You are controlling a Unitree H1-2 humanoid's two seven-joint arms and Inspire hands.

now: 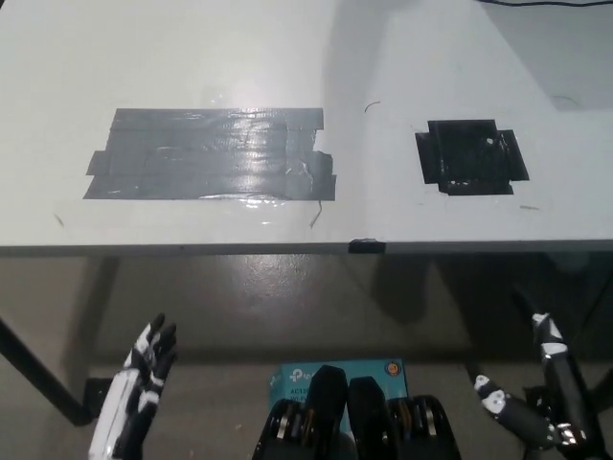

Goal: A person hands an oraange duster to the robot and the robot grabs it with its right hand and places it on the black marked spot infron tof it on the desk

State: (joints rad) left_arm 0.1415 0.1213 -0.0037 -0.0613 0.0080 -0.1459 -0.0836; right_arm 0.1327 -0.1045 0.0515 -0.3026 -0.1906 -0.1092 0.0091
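Head view, steep down onto a white desk [402, 57]. At 7 o'clock the white left hand [146, 369] rested below the desk edge, fingers apart, holding nothing. At 10 o'clock lay a wide grey tape patch [211, 155]. At 2 o'clock sat the black marked spot [471, 156], bare. At 5 o'clock the black right hand [536, 398] hung low, fingers spread, empty. The orange duster wasn't in view, so its look can't be told. Est.: likely light, w/ a stiff body; best gripped across its middle.

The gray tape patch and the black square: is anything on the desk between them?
No, in the head view only bare white desk lies between the gray tape patch and the black square.
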